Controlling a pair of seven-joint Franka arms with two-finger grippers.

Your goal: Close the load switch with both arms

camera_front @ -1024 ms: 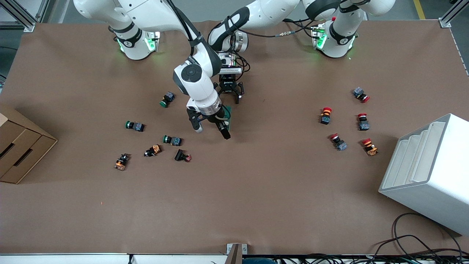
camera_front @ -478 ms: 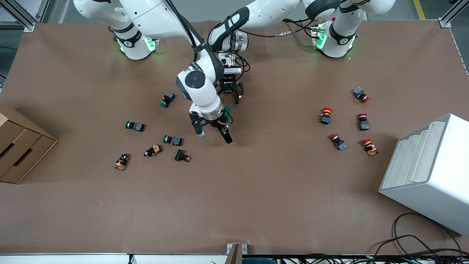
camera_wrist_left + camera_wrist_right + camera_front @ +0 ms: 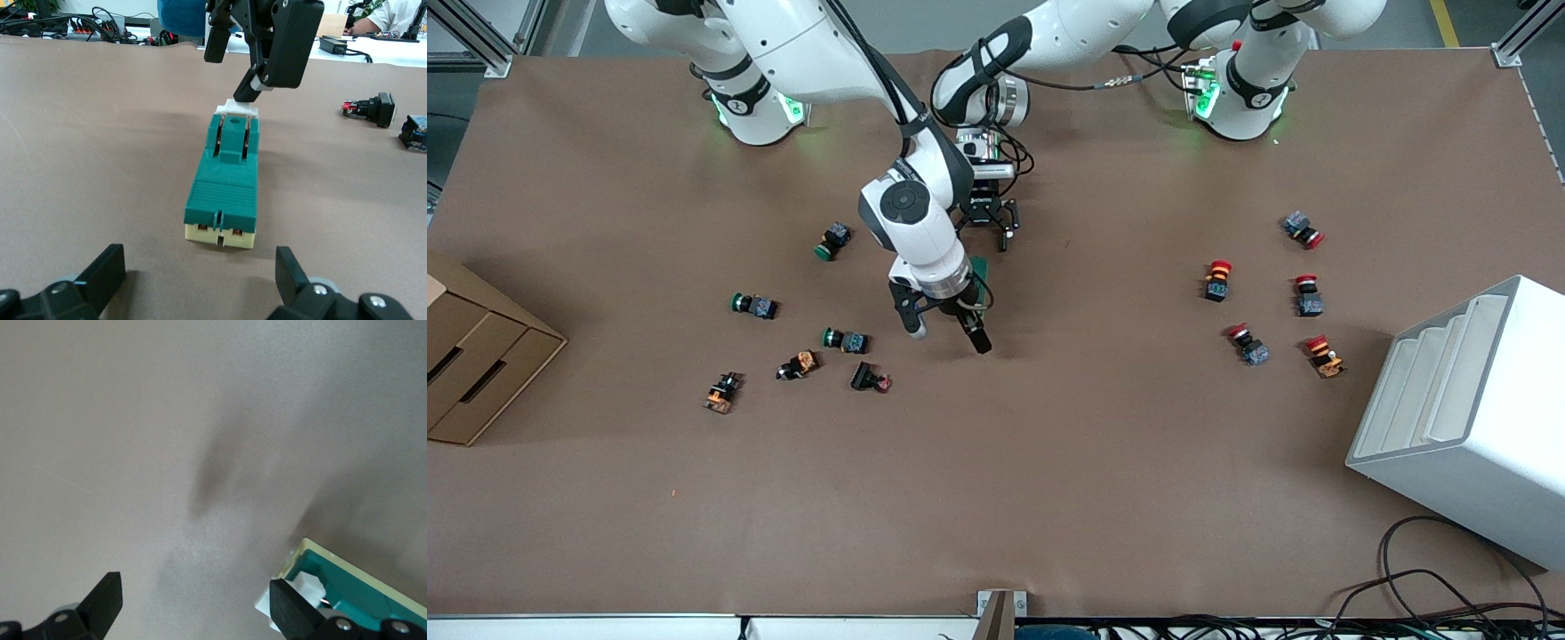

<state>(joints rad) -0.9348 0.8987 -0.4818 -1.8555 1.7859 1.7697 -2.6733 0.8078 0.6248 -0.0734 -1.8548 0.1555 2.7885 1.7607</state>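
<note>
The load switch is a dark-green block on a cream base, lying flat on the brown table; in the front view the right arm's wrist covers most of it. Its white lever is at the end nearer the front camera. My left gripper is open and low at the switch's other end, a short gap from it, and also shows in the front view. My right gripper is open over the lever end, with one finger down against the lever. The right wrist view shows the switch beside that finger.
Green, orange and red-capped push buttons lie scattered toward the right arm's end, and several red ones toward the left arm's end. A cardboard box and a white rack stand at the table's ends.
The right gripper has shifted a little toward the front camera along the lever end of the switch. The left gripper and the switch have not moved.
</note>
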